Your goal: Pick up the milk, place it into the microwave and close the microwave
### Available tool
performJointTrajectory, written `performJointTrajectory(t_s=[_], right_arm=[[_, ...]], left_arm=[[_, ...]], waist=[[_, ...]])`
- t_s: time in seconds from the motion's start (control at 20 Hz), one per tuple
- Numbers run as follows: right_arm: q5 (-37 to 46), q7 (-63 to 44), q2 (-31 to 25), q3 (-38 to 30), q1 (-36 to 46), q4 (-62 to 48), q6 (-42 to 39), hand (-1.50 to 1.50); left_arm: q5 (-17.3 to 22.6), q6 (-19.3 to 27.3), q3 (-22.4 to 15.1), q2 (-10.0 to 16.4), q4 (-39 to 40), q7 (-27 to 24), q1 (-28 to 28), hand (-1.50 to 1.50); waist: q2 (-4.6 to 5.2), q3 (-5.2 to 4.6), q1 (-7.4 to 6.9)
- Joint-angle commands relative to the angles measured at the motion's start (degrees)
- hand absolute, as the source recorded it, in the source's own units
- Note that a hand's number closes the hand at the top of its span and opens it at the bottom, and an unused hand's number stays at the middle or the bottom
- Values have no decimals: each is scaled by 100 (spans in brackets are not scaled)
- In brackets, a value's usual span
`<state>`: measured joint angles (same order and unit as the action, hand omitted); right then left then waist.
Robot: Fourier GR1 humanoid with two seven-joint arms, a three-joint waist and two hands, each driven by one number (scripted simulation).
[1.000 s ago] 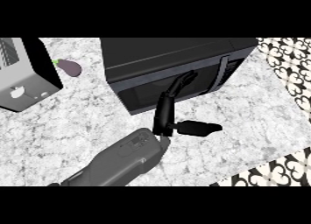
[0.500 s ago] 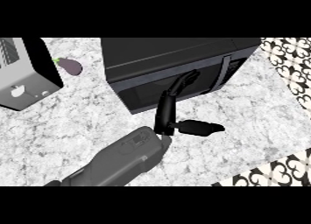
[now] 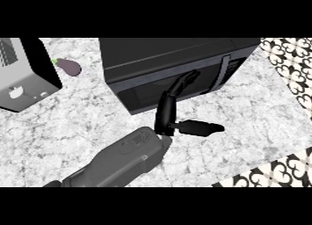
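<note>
Pressing left hand (image 3: 165, 115), fingers straight and grasping nothing, against microwave (image 3: 174, 52) door, apparently shut; seeing no milk, presumably inside; judging task nearly done

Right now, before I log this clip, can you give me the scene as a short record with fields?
microwave: at the back of the counter, door looks shut
left hand: fingers straight, tips against the microwave's door front, thumb out to the side
milk: not in sight
toaster: left of the microwave
eggplant: lying on the counter between toaster and microwave
counter: marbled white top
task state: door appears closed, hand not yet away from it
</note>
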<state>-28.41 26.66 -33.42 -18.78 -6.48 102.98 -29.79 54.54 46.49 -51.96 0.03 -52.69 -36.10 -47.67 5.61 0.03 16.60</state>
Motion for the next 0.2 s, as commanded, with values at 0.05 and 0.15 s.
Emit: performJointTrajectory(t_s=[0.05, 0.15], right_arm=[[-324, -101, -143, 2, 195, -257, -209, -150], [-441, -130, -190, -50, 264, -426, -247, -150]], left_arm=[[211, 62, 227, -4, 410, -40, -321, -150], [283, 39, 204, -3, 411, -55, -331, -150]], waist=[[48, -3, 43], [63, 3, 69]])
